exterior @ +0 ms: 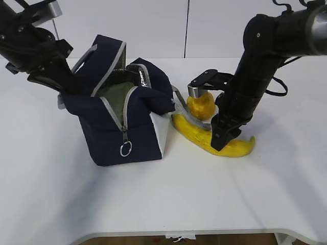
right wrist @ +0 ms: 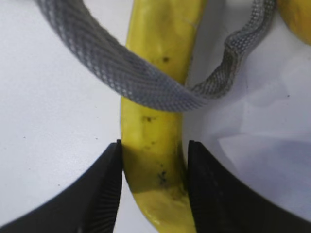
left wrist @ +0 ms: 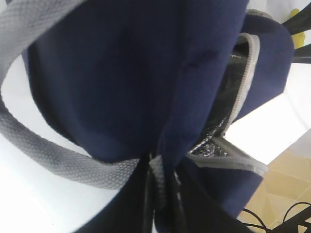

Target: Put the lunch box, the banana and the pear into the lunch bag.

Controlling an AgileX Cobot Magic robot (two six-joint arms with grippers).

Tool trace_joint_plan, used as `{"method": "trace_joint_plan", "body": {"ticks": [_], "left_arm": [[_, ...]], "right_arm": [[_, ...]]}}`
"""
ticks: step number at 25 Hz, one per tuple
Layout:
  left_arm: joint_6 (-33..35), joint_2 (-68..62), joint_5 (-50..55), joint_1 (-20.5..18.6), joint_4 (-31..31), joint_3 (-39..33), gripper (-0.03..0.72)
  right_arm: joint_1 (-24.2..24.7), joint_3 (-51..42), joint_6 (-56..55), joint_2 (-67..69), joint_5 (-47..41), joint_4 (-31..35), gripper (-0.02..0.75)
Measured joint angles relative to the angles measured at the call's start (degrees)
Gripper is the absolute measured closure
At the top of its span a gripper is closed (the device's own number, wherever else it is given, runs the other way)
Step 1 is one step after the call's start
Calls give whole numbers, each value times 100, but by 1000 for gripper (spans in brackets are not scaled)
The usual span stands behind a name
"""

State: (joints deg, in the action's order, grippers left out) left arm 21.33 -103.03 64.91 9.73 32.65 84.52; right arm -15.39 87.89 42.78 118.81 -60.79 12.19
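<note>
Banana (exterior: 204, 139) is lying flat on the white table (exterior: 163, 204) at centre right of the exterior frame, just right of the navy lunch bag (exterior: 122, 127). The pear (exterior: 201, 106) is sitting immediately behind the banana, touching or nearly touching it.

The right gripper (exterior: 223, 133) is standing over the banana near its right half. In the right wrist view, the two black fingers (right wrist: 97, 189) are sitting on either side of the banana (right wrist: 154, 145), pressing against or just touching its skin, with the jaws about half open. A grey webbing handle (right wrist: 116, 68) of the bag is draping across the banana above the fingers.

The lunch bag is standing at left centre with its zipper open, showing the lining and a ring pull (exterior: 125, 149) hanging at the front.

The left gripper (left wrist: 160, 194) is sitting at the upper left of the exterior frame, closed on the left fabric edge of the lunch bag (left wrist: 121, 73); the left wrist view is showing navy fabric pinched between the fingers.
</note>
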Motion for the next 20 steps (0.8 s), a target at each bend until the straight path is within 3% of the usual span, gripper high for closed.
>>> {"method": "trace_joint_plan", "body": {"ticks": [4, 10, 20], "left_arm": [[0, 0, 5, 0, -8, 0, 675], [0, 0, 13, 0, -13, 0, 675], [0, 0, 19, 0, -21, 0, 675]], "right_arm": [[0, 13, -12, 0, -204, 108, 453], [0, 428, -71, 88, -817, 613, 463], [0, 804, -840, -277, -918, 274, 466]]}}
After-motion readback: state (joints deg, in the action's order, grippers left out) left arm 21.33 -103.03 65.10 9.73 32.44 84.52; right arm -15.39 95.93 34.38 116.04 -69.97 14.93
